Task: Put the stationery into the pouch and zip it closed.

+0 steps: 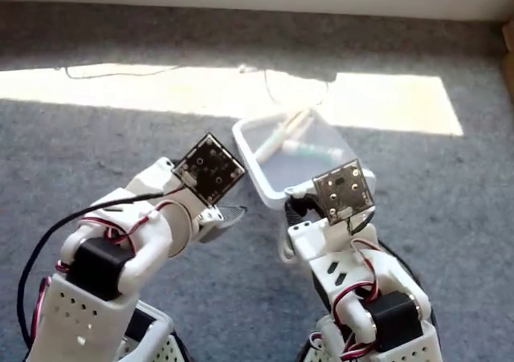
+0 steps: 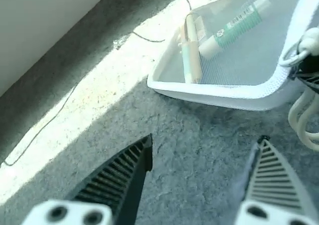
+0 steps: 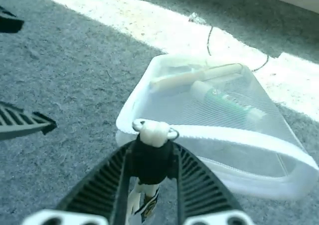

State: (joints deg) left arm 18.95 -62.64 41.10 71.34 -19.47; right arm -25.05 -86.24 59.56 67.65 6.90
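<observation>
1. Grey carpet (image 1: 96, 137); the pouch (image 3: 249, 140) lies on it with the stationery (image 3: 219, 98) inside.
2. The right gripper (image 3: 152, 157) pinches the zipper pull (image 3: 153, 131); the zip band runs along the pouch's near edge, away from the left arm.
3. The left gripper (image 2: 204, 142) gapes empty just beside the pouch.
</observation>
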